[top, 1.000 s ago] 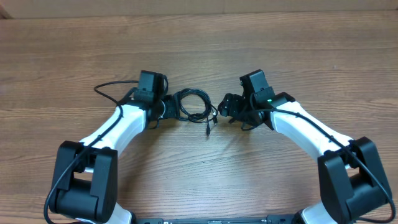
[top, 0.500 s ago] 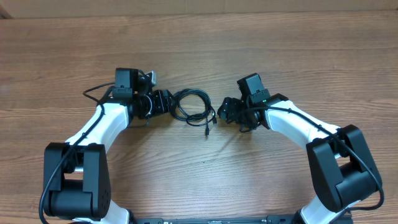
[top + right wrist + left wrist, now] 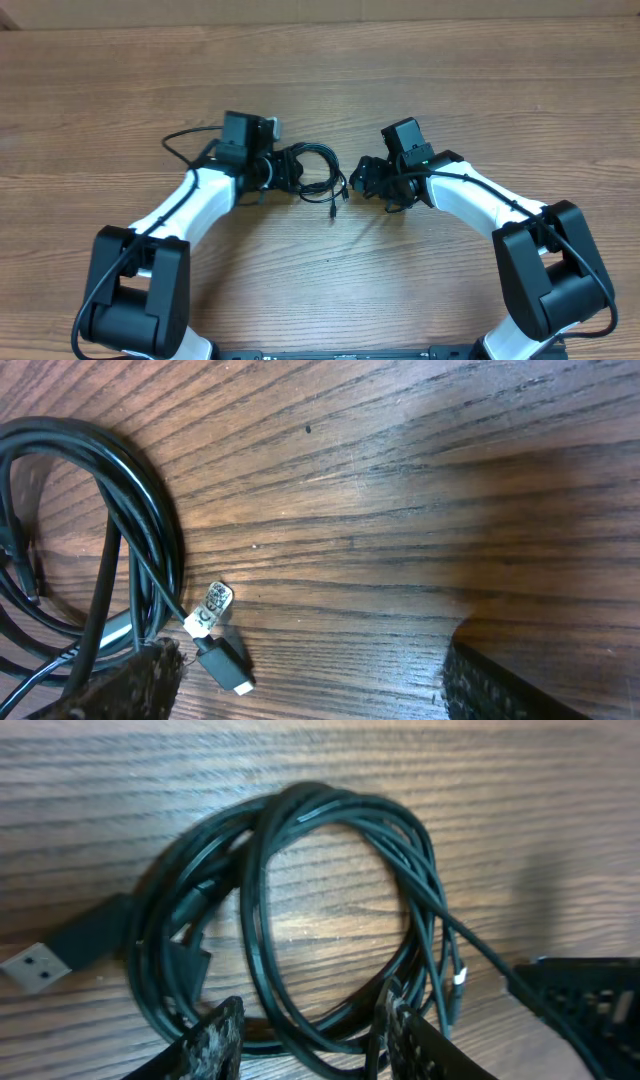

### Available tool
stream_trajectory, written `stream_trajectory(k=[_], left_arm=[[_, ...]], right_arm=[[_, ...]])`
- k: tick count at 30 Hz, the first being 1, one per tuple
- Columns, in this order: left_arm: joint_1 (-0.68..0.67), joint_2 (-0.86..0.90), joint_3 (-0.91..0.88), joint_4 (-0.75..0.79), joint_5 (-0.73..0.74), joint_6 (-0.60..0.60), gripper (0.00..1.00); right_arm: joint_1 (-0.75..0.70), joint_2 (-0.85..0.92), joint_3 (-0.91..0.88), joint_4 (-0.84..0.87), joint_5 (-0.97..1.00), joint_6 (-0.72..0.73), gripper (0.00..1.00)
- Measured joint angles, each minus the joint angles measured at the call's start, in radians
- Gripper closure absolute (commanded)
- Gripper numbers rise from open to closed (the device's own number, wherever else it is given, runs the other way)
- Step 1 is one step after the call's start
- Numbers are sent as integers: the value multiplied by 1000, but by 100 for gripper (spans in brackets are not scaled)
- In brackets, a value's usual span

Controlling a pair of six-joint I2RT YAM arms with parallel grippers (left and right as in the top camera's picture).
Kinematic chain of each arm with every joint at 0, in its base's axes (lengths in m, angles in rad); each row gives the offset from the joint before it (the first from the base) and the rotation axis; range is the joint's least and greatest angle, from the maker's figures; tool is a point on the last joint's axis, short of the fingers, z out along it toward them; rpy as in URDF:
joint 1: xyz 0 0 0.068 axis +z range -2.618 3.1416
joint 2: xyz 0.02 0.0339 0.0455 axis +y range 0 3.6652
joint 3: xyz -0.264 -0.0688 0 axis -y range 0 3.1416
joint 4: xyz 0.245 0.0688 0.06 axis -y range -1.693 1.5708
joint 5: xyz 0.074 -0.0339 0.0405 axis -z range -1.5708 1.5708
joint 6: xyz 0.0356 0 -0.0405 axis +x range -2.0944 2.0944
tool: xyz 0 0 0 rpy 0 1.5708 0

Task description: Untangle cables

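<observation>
Cables (image 3: pixel 318 168), thin and black, lie wound in a small loose coil on the wooden table (image 3: pixel 320 60), about midway across it and between the two grippers. In the overhead view a couple of loose ends trail from the coil's right side toward the near edge and finish in small plug tips (image 3: pixel 333 208).

The left gripper (image 3: pixel 285 170) reaches in from the left and overlaps the coil's left rim. Its wrist view shows its two fingers (image 3: pixel 215 1042) held partly apart, one on each side of the nearest arc of the coil, with several strands running through the gap. Whether the pads press on those strands or only straddle them I cannot tell. A flat USB plug (image 3: pixel 40 963) with a silver end sticks out of the coil on the left in that view and rests on the wood.

The right gripper (image 3: pixel 365 178) sits just right of the coil, apart from it, pointing left toward it. Its fingers (image 3: pixel 520 680) are spread wide, with mostly bare wood between them. In its wrist view the coil's edge curves along the left side. A small black plug (image 3: pixel 228 665) with a white label (image 3: pixel 215 603) on its cord lies on the table just beside the left-hand finger. Whether it touches that finger is unclear.
</observation>
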Motion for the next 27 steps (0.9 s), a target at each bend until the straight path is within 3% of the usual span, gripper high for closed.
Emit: stream_trajectory(k=[4,7,10,27], left_arm=[[-45,0,0,-18,-101,0,61],[-58,0,0,-27,-164,2,76],[-60,0,0,-28,-214,3,83],[-60,0,0,-40,-266,139,69]], right_arm=[[0,0,0,-1,0,0,18],[0,0,0,-1,0,0,18],[0,0,0,-1,0,0,18],[0,0,0,-19,-23,-1,18]])
